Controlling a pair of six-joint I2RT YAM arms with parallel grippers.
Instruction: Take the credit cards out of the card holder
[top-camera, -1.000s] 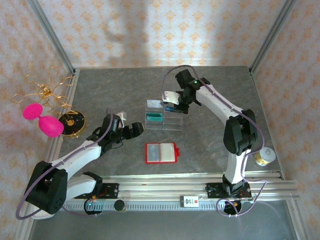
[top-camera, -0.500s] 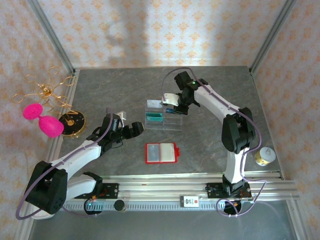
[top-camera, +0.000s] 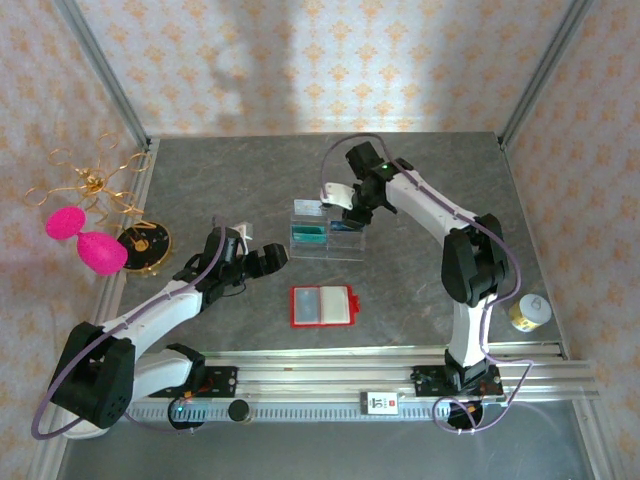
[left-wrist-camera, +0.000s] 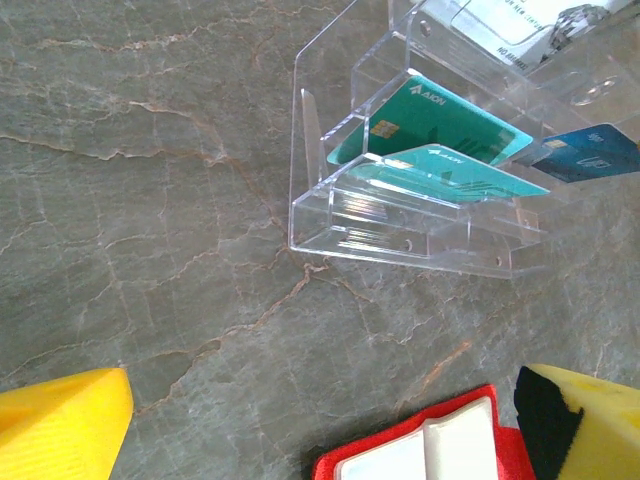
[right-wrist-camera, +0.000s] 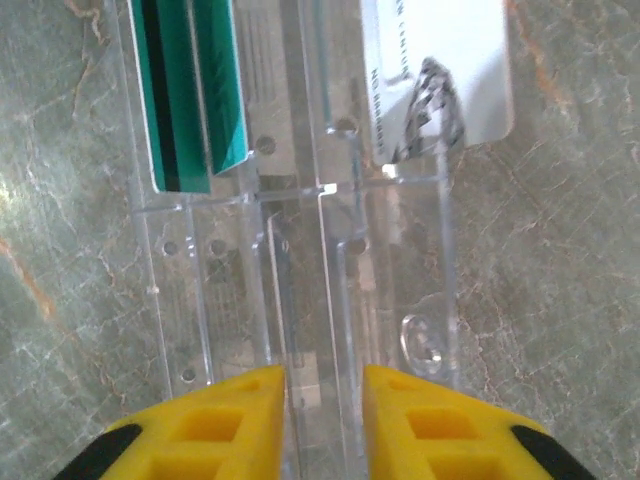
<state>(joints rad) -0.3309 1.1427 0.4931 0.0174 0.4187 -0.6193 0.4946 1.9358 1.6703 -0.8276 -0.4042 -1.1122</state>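
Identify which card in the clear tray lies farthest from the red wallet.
The whitish-grey card, rearmost in the tray; teal cards and dark blue card sit nearer the wallet.

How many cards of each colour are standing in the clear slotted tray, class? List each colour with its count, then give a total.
Teal cards: 2
Dark blue card: 1
Whitish card: 1
Total: 4
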